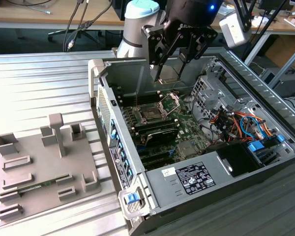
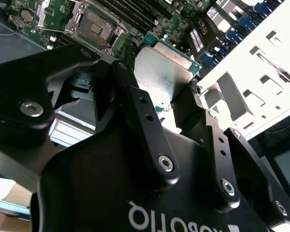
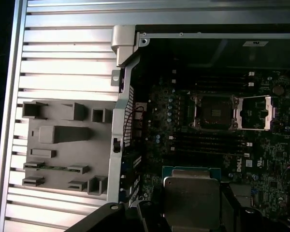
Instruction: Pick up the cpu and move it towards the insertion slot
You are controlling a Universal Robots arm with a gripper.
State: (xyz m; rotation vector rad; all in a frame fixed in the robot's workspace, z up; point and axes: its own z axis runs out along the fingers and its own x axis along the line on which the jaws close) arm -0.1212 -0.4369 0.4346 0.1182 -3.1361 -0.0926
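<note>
The black two-fingered gripper (image 1: 168,78) hangs over the rear half of the open grey computer case (image 1: 152,194), its fingers pinched on the small flat square cpu (image 2: 159,72) with its pale silver metal top and thin green rim; in both wrist views the chip (image 3: 191,200) sits clamped by two opposite edges between the black fingertips (image 2: 186,108), held clear above the green motherboard (image 1: 187,142). The square dark insertion slot (image 1: 151,114) with its silver frame lies below on the board, its hinged metal plate (image 1: 171,102) swung open beside it, and it stands bare in the first wrist view (image 3: 213,111). The case rests on a ribbed grey metal worktop (image 1: 39,83); on the worktop near the case's long side lies a flat grey parts holder (image 1: 44,169) carrying a long thin green memory stick (image 1: 37,186) near its front edge.
</note>
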